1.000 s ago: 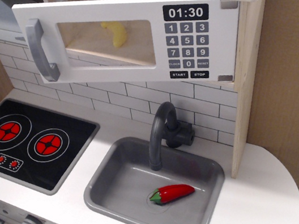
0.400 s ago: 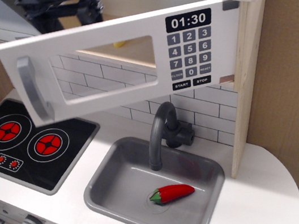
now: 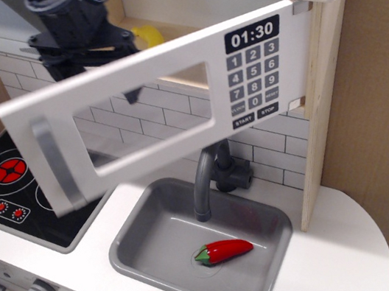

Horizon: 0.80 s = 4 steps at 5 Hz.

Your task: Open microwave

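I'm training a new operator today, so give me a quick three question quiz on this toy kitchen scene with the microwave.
1. True or false: the microwave door is shut flat.
2. What lies in the sink? A) red pepper B) spoon C) cup
3. Which time does the microwave clock show?

Key: 1 false, the door is swung out, with the gripper behind its upper edge. 2 A, the red pepper. 3 01:30.

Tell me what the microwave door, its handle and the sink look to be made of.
The microwave door looks like white-painted wood or board, matte and flat, with a clear window that is probably plastic. Its handle appears to be grey plastic or painted wood, smooth and slightly glossy. The sink seems moulded grey plastic, judging by rounded corners and a dull sheen, though metal cannot be ruled out.
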{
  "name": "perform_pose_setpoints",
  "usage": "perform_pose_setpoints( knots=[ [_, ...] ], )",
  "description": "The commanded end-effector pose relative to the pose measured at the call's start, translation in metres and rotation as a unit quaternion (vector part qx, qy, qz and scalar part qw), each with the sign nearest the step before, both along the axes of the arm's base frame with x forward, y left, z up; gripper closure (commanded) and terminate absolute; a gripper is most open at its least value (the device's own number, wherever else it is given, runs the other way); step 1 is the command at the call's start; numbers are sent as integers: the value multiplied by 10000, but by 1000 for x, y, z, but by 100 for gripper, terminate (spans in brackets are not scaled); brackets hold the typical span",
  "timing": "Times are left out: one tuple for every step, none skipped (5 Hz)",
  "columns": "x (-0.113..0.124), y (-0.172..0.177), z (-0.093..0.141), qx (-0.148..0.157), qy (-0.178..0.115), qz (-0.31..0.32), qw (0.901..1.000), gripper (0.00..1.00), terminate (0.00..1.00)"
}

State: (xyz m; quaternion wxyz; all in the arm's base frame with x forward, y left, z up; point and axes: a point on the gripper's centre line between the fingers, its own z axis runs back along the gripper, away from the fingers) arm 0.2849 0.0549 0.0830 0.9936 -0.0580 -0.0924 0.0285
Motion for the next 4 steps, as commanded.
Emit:
perform_pose_setpoints(
  knots=[
    [-4, -27, 4, 210, -182, -127, 9995, 0, 0],
    [-11, -38, -1, 164, -183, -249, 9994, 0, 0],
    [-11, -38, -1, 164, -183, -249, 9994, 0, 0],
    [-11, -38, -1, 164, -183, -249, 9994, 0, 0]
  ],
)
